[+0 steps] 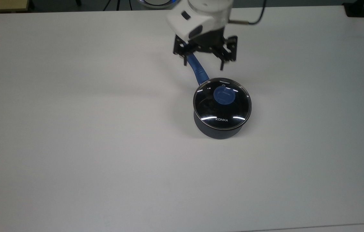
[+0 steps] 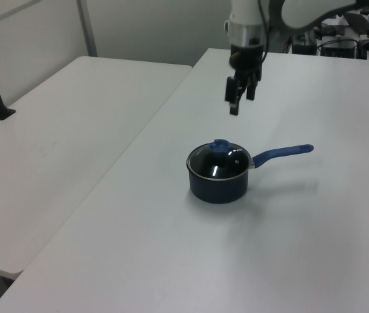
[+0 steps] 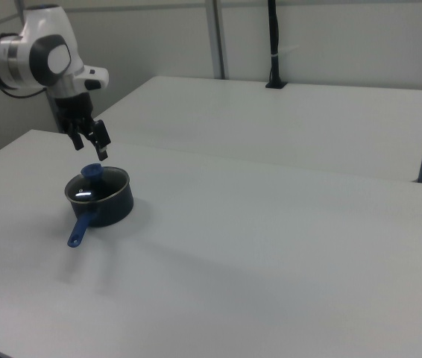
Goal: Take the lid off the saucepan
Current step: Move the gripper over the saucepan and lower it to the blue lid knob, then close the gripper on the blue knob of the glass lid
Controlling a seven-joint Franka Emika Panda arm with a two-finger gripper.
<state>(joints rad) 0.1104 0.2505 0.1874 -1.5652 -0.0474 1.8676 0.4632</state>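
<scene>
I see the saucepan (image 1: 219, 127) standing on the white counter (image 1: 72, 129) with the lid (image 1: 222, 99) seated on it, the blue knob (image 2: 219, 145) on top and the long blue handle (image 2: 282, 153) reaching toward the left view's right. My gripper (image 1: 205, 62) hangs in the air above the pan, clear of the knob, its two fingers (image 2: 234, 104) spread apart and holding nothing. In the right view the gripper (image 3: 92, 145) sits just above the lid (image 3: 95, 186).

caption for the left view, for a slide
Open claw hangs above the lidded saucepan on a white table.
</scene>
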